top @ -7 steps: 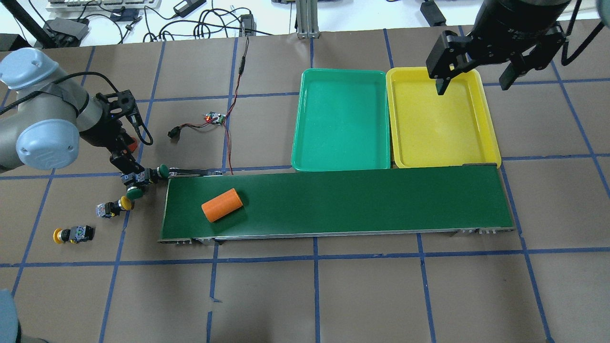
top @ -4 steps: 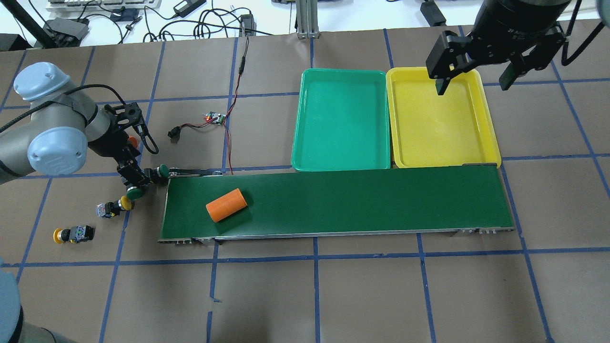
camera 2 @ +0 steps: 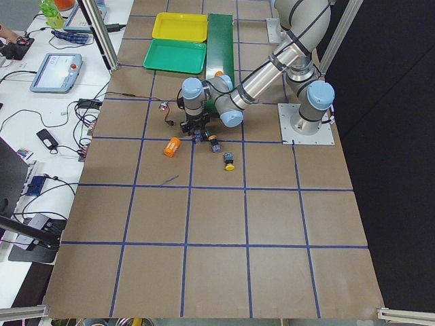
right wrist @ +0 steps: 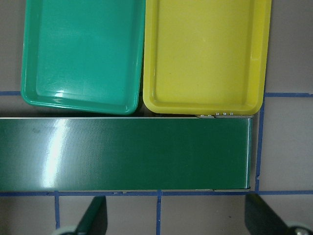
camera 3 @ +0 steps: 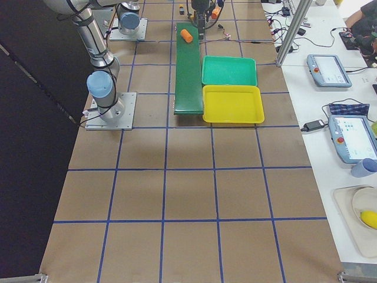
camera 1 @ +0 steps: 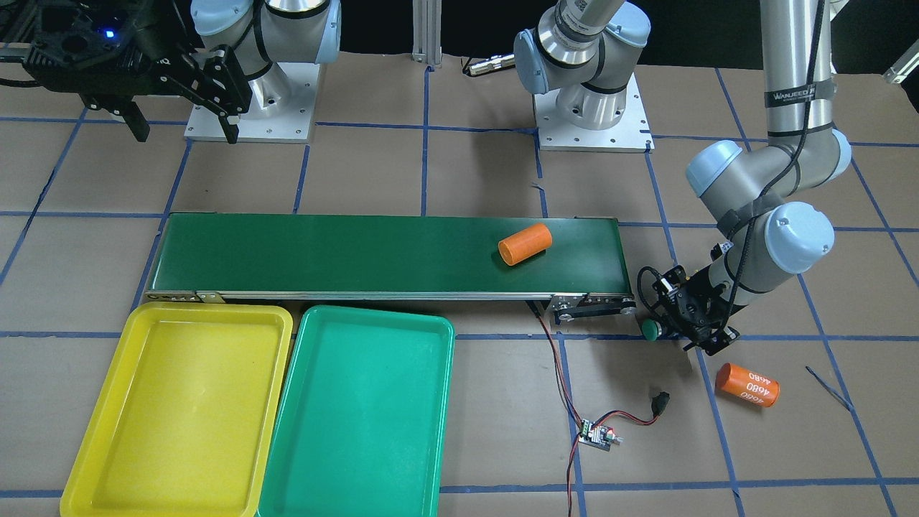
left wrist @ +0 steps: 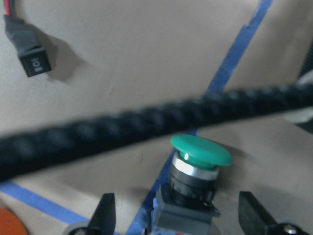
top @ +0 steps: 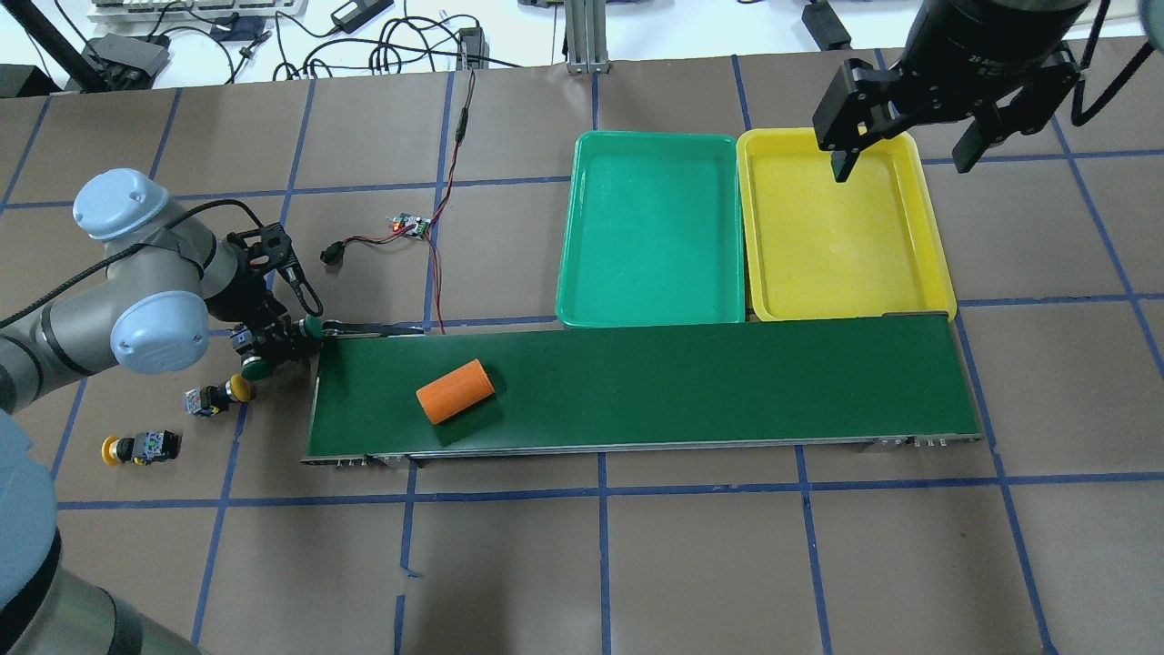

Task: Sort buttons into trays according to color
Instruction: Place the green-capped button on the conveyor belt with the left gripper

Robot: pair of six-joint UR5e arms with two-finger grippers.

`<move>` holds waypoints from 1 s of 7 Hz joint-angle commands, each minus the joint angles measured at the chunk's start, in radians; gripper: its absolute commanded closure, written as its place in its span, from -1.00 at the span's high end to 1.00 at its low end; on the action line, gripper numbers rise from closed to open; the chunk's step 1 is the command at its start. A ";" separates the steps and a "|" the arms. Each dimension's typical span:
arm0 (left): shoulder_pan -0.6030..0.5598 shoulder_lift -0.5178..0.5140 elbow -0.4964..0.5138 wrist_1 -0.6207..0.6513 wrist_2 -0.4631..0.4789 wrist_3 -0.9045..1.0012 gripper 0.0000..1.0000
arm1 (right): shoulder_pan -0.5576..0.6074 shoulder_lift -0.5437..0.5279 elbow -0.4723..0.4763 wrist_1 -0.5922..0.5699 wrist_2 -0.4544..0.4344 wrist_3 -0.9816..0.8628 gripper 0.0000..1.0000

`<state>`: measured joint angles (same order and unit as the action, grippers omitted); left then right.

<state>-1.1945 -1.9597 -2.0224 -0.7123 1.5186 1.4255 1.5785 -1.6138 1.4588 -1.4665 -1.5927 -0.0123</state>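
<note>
My left gripper (top: 277, 338) is open and low at the belt's left end. In the left wrist view its fingers (left wrist: 105, 215) stand wide on either side of a green button (left wrist: 200, 152) without touching it. That button (top: 312, 325) also shows in the front view (camera 1: 651, 329). A second green button (top: 255, 367) and two yellow buttons (top: 238, 388) (top: 112, 450) lie on the table nearby. My right gripper (top: 902, 164) is open and empty, high over the far edge of the yellow tray (top: 841, 236). The teal tray (top: 650, 236) sits beside the yellow one.
A dark-green conveyor belt (top: 682, 382) runs in front of the trays and carries an orange cylinder (top: 455, 391). A second orange cylinder (camera 1: 747, 384) lies on the table past my left gripper. A wired switch and small board (top: 409, 225) lie behind the belt.
My left arm has moved down and closed in on the green button at the belt's end. The orange cylinder has travelled right along the belt. The right arm has not moved.
</note>
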 commanded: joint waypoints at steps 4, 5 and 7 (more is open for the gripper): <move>-0.023 0.085 0.066 -0.032 -0.014 -0.319 -1.00 | 0.000 -0.002 0.000 -0.002 -0.001 0.000 1.00; -0.033 0.126 0.114 -0.171 -0.015 -0.538 -1.00 | 0.000 -0.002 0.000 0.000 -0.001 0.000 1.00; -0.147 0.224 0.108 -0.281 0.006 -0.889 -1.00 | 0.000 -0.002 0.000 0.000 -0.001 0.000 1.00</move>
<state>-1.2789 -1.7939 -1.9171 -0.9109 1.5143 0.7379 1.5785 -1.6153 1.4588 -1.4673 -1.5938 -0.0122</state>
